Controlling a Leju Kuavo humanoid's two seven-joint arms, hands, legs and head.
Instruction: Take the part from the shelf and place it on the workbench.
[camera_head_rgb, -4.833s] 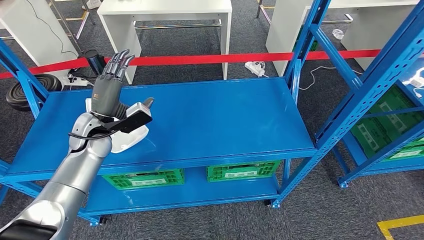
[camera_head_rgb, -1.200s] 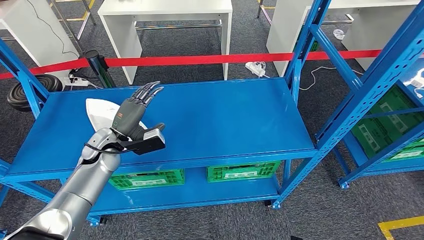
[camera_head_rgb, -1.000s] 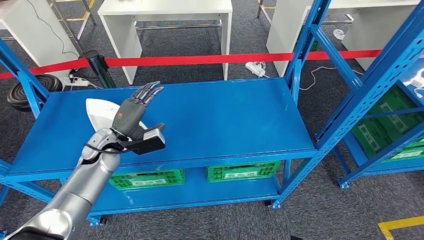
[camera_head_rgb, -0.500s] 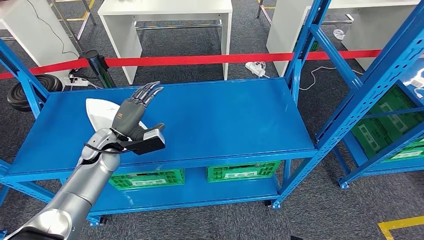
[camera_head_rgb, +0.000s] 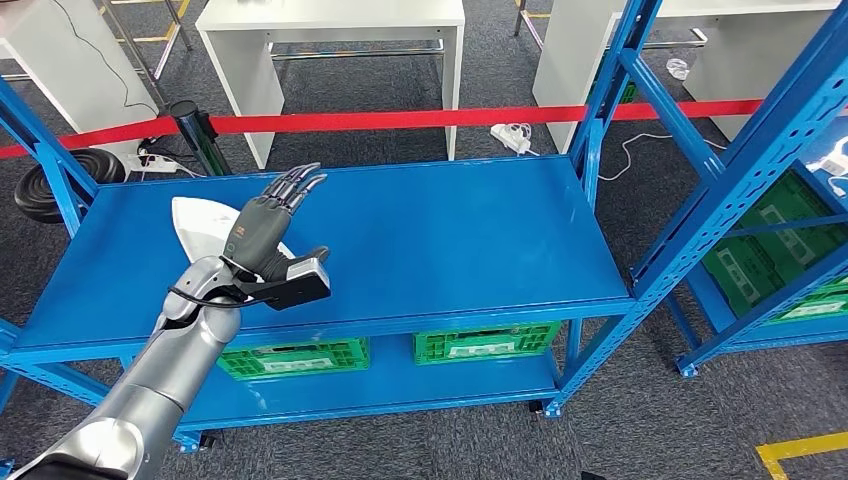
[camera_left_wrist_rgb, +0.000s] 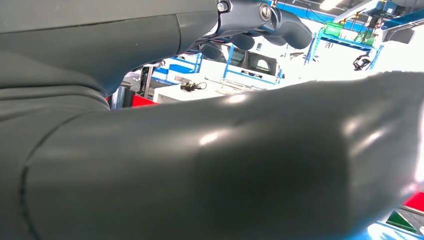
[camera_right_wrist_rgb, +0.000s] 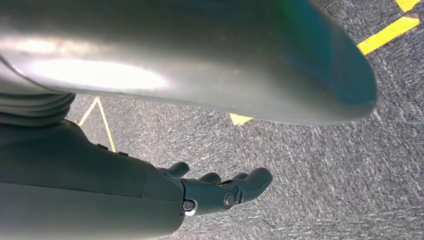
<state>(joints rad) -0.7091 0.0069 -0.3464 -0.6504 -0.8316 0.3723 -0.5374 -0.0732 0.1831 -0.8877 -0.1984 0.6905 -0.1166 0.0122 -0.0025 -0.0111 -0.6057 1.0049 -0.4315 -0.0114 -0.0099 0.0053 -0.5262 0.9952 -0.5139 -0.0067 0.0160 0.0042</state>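
Left hand hovering above the blue shelf beside the white part.

The blue shelf (camera_head_rgb: 420, 240) is spanning the head view, with green crates (camera_head_rgb: 290, 357) sitting on its lower level; the white part (camera_head_rgb: 200, 222) is lying on the top surface near the far left corner, partly hidden behind the left hand (camera_head_rgb: 262, 232); that hand is holding nothing, its fingers extended and spread; the right hand (camera_right_wrist_rgb: 220, 192) is hanging over grey carpet, fingers loosely curled, gripping nothing.
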